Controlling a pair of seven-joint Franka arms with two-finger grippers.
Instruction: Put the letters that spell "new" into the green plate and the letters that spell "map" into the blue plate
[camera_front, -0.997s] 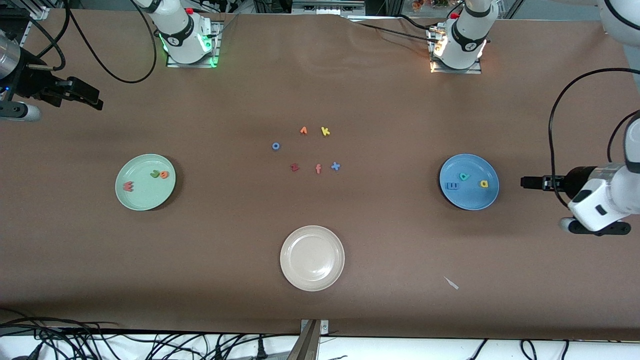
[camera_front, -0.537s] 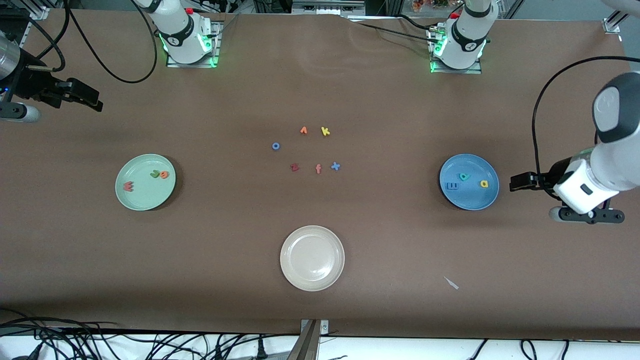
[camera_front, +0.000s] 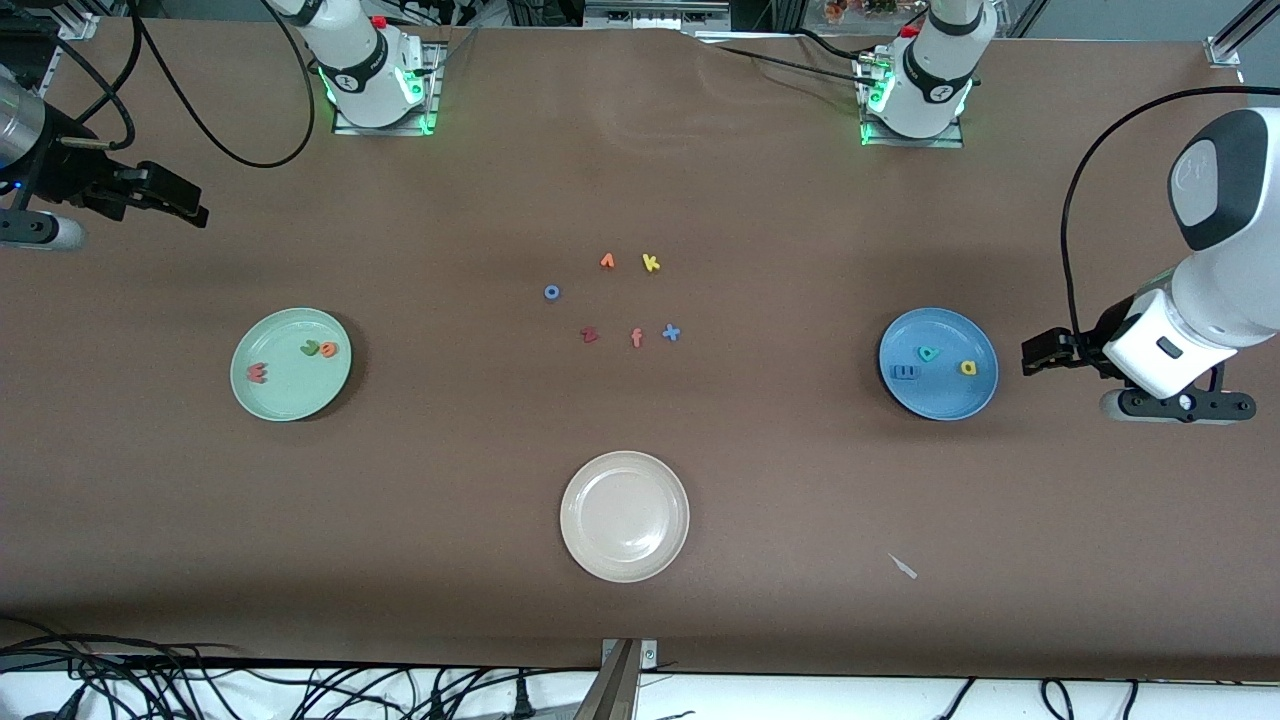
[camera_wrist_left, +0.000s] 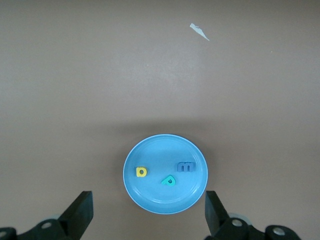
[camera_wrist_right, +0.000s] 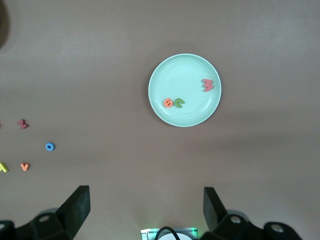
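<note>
while both arms wait at the ends of the worktop (camera_front: 760, 200), the sorting looks done. the green plate (camera_front: 290, 395) sits toward the right arm's end of the worktop, about midway between its two long edges, and holds the green "n" (camera_front: 311, 349), the orange "e" (camera_front: 329, 348) touching it, and the salmon-red "w" (camera_front: 257, 372) a little apart, nearer the front camera. the blue plate (camera_front: 945, 400) sits toward the left arm's end, level with the green one, and holds the blue "m" (camera_front: 904, 371), the teal "p" (camera_front: 929, 353) and the yellow "a" (camera_front: 968, 367), each apart from the others.

the left hand (camera_front: 1040, 355) hangs over bare worktop just beside the blue plate, toward the short edge at the left arm's end; its fingers (camera_wrist_left: 80, 212) stand wide apart with nothing between them. the right hand (camera_front: 185, 200) hangs over the corner region near the right arm's base, fingers (camera_wrist_right: 75, 205) likewise spread and empty.

around the middle of the worktop lie the leftover letters: an orange letter (camera_front: 607, 261), a yellow "k" (camera_front: 651, 263), a blue "o" (camera_front: 551, 292), a dark red "z" (camera_front: 589, 335), a salmon "f" (camera_front: 636, 338) and a blue "x" (camera_front: 671, 333). a cream plate (camera_front: 600, 545) sits empty nearer the front edge, with a small pale scrap (camera_front: 903, 566) lying toward the left arm's end from it.
</note>
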